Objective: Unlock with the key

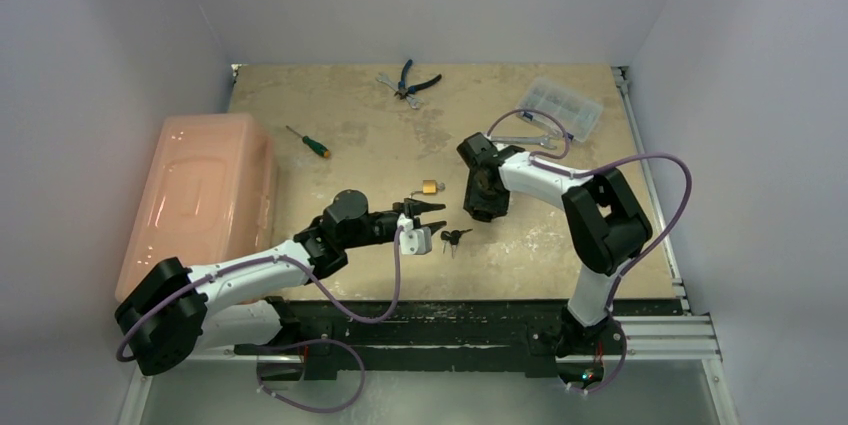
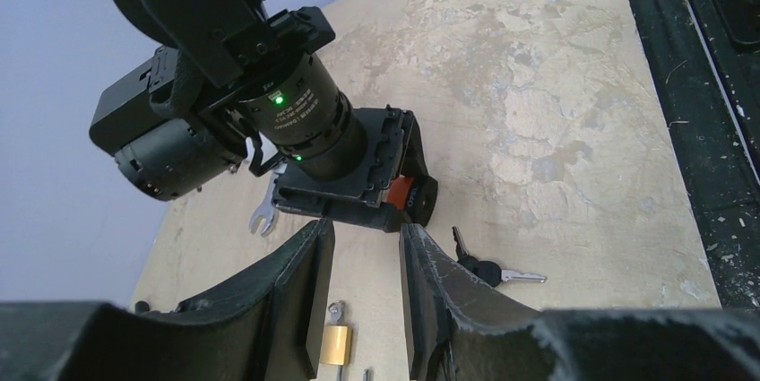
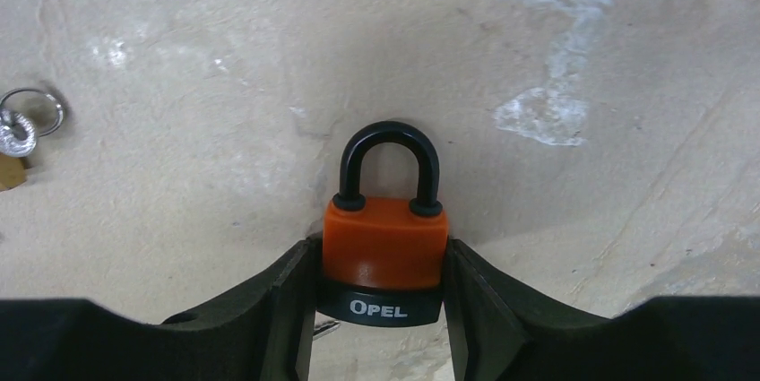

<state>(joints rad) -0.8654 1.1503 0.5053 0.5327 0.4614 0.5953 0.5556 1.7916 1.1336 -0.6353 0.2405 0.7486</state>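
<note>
Two roles, as I read it: my right gripper [image 3: 381, 260] is clamped on the orange, black-shackled padlock [image 3: 385, 238], steadying it for a key. My left gripper [image 2: 366, 246], fingers apart, faces that padlock. Black-headed metal keys [image 2: 488, 271] lie near it.

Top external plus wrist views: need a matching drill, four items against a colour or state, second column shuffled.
Items:
1. orange padlock
2. brass padlock
3. keys
4. screwdriver

Colour or state:
A. green handle
B. clamped in the right pincer
C. black heads, lying loose
D. gold-coloured body, lying loose

Pairs: 1-B, 2-D, 3-C, 4-A.
</note>
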